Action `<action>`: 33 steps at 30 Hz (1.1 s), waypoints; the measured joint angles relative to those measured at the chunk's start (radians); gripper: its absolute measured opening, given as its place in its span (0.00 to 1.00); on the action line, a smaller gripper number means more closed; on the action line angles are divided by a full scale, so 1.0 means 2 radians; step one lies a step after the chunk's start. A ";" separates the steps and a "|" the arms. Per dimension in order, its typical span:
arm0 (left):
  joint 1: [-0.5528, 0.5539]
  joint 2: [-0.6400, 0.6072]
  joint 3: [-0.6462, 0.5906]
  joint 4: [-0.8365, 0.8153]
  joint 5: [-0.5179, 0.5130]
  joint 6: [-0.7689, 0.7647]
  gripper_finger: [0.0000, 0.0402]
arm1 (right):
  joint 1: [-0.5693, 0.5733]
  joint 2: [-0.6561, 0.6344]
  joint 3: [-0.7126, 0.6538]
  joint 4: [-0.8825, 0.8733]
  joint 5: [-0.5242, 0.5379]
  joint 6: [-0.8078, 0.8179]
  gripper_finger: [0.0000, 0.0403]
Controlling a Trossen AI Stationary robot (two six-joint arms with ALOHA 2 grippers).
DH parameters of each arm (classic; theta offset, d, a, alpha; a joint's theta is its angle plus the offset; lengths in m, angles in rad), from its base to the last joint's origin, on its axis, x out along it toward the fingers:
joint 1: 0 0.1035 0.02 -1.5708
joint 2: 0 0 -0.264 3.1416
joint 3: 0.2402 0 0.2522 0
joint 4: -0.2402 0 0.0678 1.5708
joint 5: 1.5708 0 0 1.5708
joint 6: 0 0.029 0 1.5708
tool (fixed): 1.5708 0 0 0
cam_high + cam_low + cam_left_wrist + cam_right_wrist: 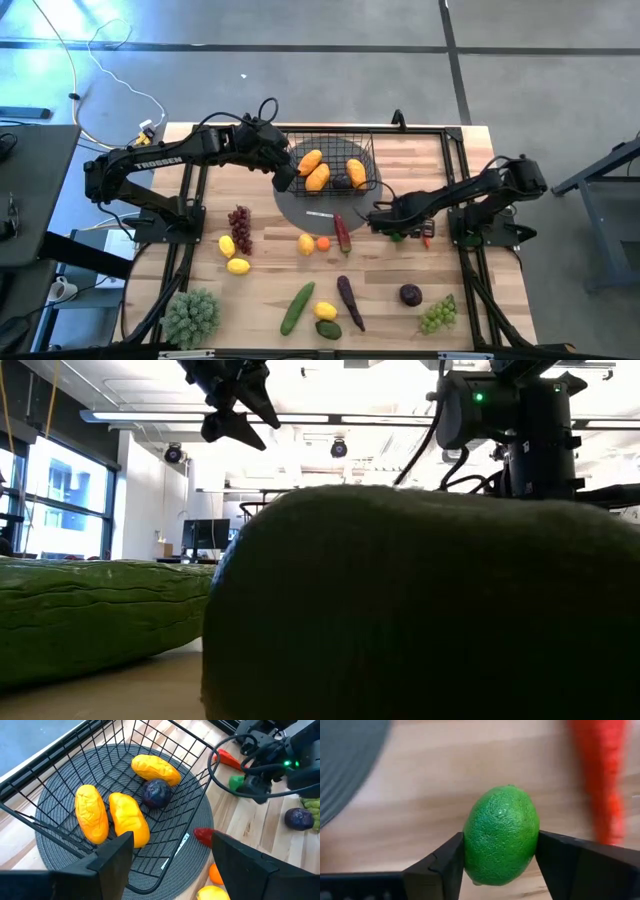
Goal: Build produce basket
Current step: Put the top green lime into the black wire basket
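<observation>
Wooden bench below, the right end effector is clamped on the lime just beside the mat; left end effector, fingers apart, hovers over the basket holding three orange fruits and a plum

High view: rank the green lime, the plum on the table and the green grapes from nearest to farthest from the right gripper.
1. Green lime, clamped in the right gripper.
2. Plum, on the table toward the front edge.
3. Green grapes, front right corner, just past the plum.
</observation>
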 joint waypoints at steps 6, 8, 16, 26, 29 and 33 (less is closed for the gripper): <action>0.000 0.000 0.000 0.000 0.000 0.000 0.64 | 0.017 -0.021 0.028 0.033 -0.001 -0.055 0.44; 0.000 0.000 0.000 0.000 -0.002 0.000 0.64 | 0.022 -0.020 0.047 0.031 0.001 -0.082 0.44; 0.000 0.000 0.000 0.000 -0.006 -0.001 0.64 | 0.015 -0.021 0.130 0.056 0.053 -0.195 0.44; 0.000 0.000 0.000 0.001 -0.008 -0.007 0.64 | -0.052 -0.021 0.192 0.102 0.072 -0.383 0.44; 0.000 0.000 0.000 0.001 -0.008 -0.007 0.64 | -0.075 -0.021 0.200 0.133 0.058 -0.443 0.44; 0.000 0.000 0.000 0.001 -0.008 -0.007 0.64 | -0.107 -0.021 0.205 0.179 0.042 -0.523 0.44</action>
